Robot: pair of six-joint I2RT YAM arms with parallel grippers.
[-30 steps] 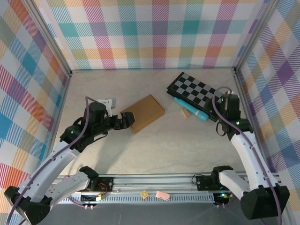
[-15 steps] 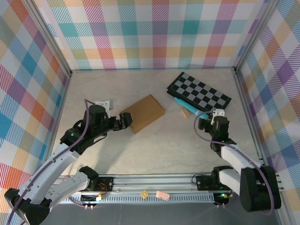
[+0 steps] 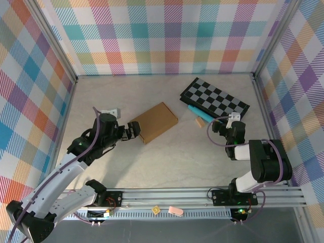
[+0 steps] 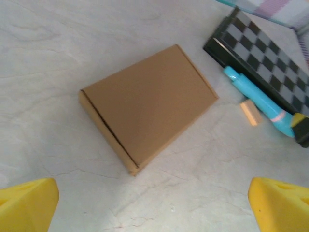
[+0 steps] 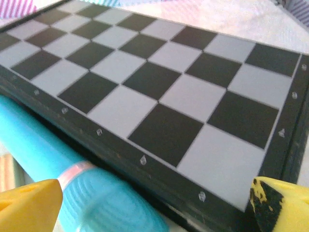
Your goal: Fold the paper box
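The paper box [image 3: 154,122] lies shut and flat on the table, a plain brown cardboard block with its lid seam facing my left arm. In the left wrist view the paper box [image 4: 149,104] sits just ahead of the yellow fingertips [image 4: 29,203]. My left gripper [image 3: 132,130] is open, a short gap from the box's left corner, and holds nothing. My right gripper [image 3: 224,126] hangs low and open at the right, far from the box. Its yellow fingertips [image 5: 31,203] frame the checkerboard's edge, nothing between them.
A black-and-grey checkerboard [image 3: 215,97] lies at the back right, with a teal pen [image 3: 202,115] along its near edge and a small wooden block [image 3: 200,122] beside it. A white piece [image 3: 112,111] sits behind the left wrist. Checked walls close off three sides.
The right arm has folded down and back toward its base, bringing its gripper low beside the checkerboard and pen. The left gripper has drawn back slightly from the box.
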